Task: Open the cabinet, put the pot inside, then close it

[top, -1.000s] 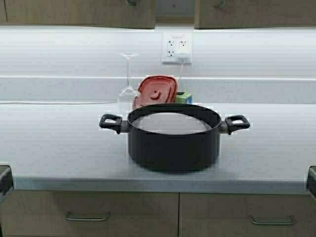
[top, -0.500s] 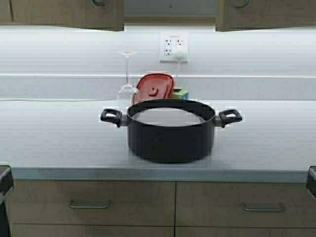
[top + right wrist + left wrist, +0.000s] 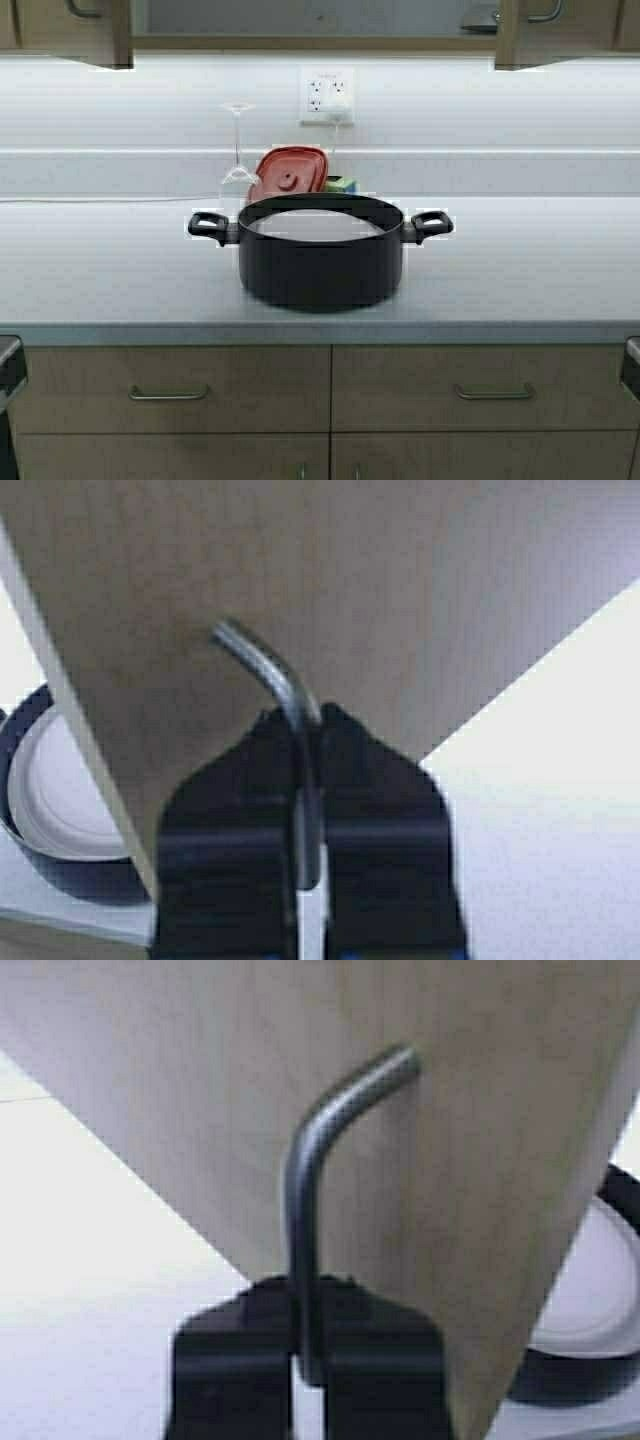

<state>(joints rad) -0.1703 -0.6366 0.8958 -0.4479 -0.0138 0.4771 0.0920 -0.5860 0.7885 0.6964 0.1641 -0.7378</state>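
Both grippers are committed to the cabinet, one per door. In the left wrist view, the left gripper is clenched on the left door handle, the slim metal bar pinched between its two black fingers. In the right wrist view, the right gripper is likewise closed around the right door handle. Each bar runs lengthwise straight out of the finger gap and bends into the wood face of its door.

In the high view, note the two doors at the top edge: the left door and the right door stand well apart, and the grey interior shows between them. Treat the cabinet as largely open. The grippers themselves are out of that view.

The pot sits upright on the white countertop, below the opening and roughly centred between the doors. Its two side handles point left and right, so its long axis runs across the scene, parallel to the counter's near edge. Each handle lies on the same side as one arm, and neither arm is clearly nearer.

Behind the pot stand a red lid and an upturned wine glass, near the wall outlet.

You must release both door handles before the pot can be lifted; expect a downward reach to the pot's handles.
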